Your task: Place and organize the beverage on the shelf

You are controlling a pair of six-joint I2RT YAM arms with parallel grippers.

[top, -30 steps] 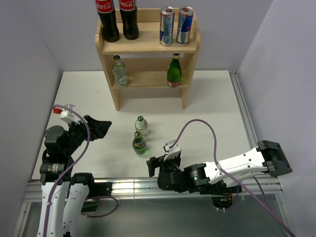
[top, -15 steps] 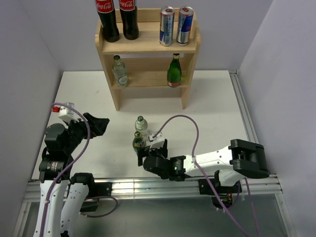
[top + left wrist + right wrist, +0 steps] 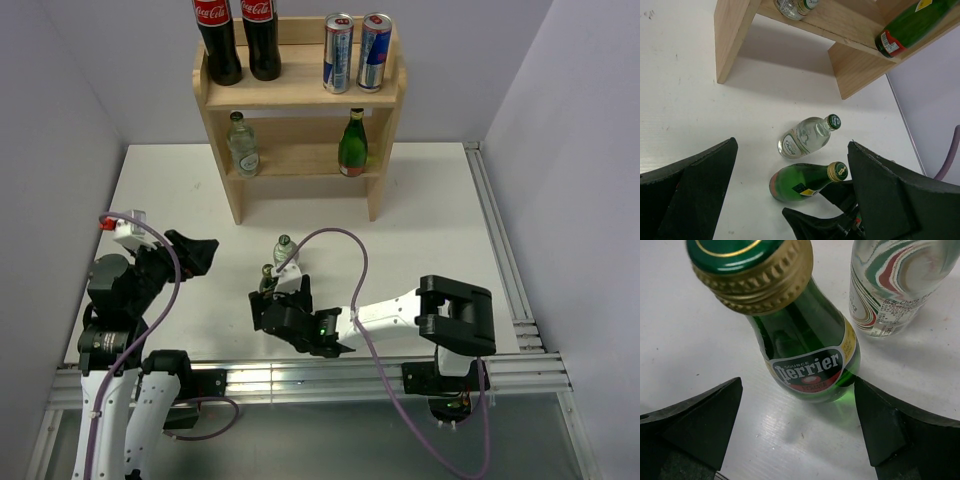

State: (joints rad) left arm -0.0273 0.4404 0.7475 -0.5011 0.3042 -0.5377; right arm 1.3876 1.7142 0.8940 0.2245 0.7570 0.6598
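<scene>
Top external — green bottle (image 3: 266, 272) mostly hidden behind right gripper (image 3: 266, 298), spread wide astride it — nothing gripped.

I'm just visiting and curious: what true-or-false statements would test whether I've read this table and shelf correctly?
1. Two cans stand on the shelf's top tier. True.
2. The green bottle on the table lies on its side. False: it stands upright.
3. The right fingers are open, one on each side of that green bottle. True.
4. The left fingers hold the clear bottle on the table. False: they are open, empty and apart from it.
</scene>
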